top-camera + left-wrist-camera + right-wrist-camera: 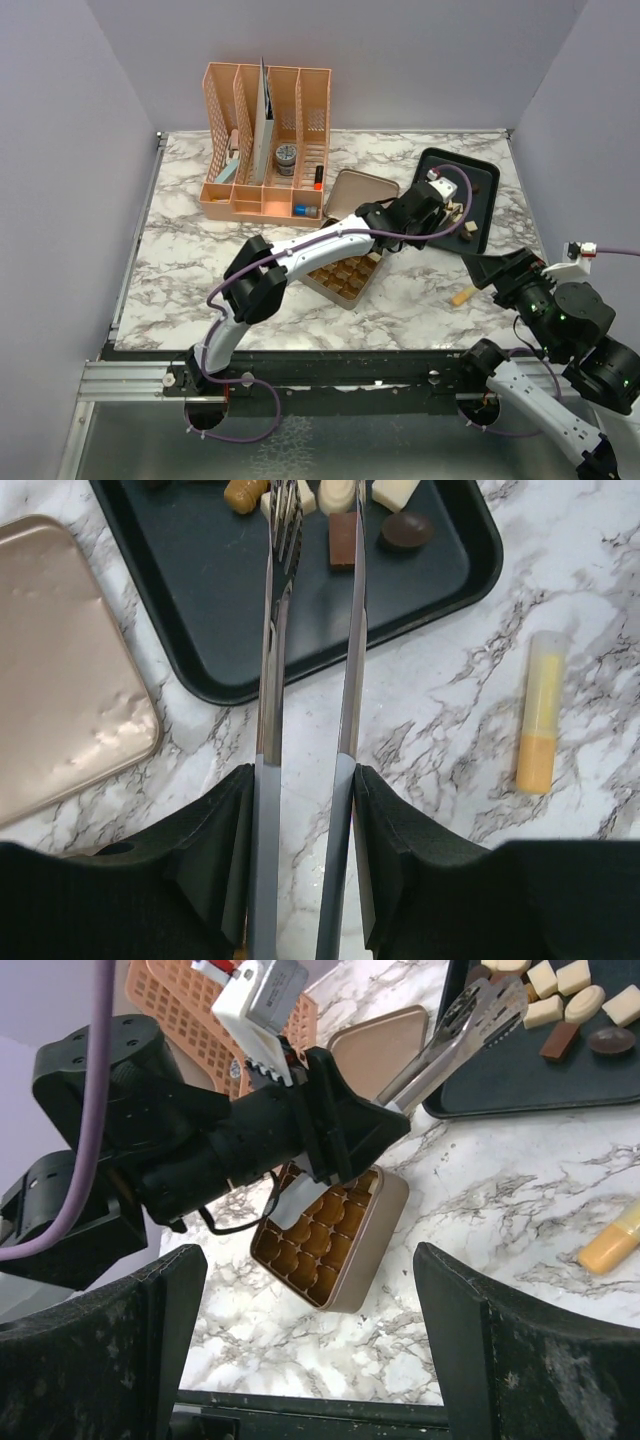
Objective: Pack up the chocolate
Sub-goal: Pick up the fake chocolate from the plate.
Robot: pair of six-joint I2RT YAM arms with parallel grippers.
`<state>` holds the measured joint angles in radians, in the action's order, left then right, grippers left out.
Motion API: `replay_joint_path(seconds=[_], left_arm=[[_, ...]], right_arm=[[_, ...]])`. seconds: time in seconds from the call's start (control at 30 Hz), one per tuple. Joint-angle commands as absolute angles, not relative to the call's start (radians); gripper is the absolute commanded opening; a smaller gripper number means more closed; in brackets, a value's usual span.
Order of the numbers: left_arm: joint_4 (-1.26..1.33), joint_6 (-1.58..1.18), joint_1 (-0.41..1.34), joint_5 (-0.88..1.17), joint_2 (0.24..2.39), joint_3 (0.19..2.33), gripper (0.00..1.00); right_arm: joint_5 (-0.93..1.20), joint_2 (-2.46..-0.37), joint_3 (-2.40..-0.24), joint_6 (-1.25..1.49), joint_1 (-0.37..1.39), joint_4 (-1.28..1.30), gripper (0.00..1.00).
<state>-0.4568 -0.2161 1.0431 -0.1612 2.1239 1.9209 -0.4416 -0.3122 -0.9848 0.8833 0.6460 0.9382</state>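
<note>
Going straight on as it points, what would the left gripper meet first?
Likely the chocolate on the black tray: the tongs in the left gripper point at a brown bar, height unclear.

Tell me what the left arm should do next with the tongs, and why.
Probably ease the tongs down and squeeze them on the brown bar. Their tips hang open above the chocolates on the tray, the wrist view shows that bar between the blades, and nothing is pinched yet; the tin stands open.

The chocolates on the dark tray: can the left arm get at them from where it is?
Probably yes. Its pincer holds tongs whose tips hang over the tray right beside the chocolates, with nothing in between.
</note>
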Motion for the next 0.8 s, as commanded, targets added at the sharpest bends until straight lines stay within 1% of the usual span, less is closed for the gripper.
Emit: replay_joint_path(seconds=[0.0, 0.37, 0.47, 0.77], left_arm=[[-0.414, -0.213, 1.058, -0.174, 2.174, 1.990, 0.44], [-0.414, -0.212, 1.072, -0.197, 2.290, 2.064, 0.45], [-0.411, -0.204, 1.076, -0.193, 2.308, 2.065, 0.47], [-0.413, -0.194, 1.081, -0.223, 2.338, 2.048, 0.46]], right_arm=[[-0.468, -0.297, -1.024, 0.879, 0.643, 0.976, 0.90], [-0.497, -0.276, -1.049, 0.853, 0.643, 0.984, 0.90], [-0.503, -0.274, -1.059, 0.853, 0.643, 0.995, 0.90], [-0.500, -0.263, -1.035, 0.856, 0.643, 0.983, 0.90]])
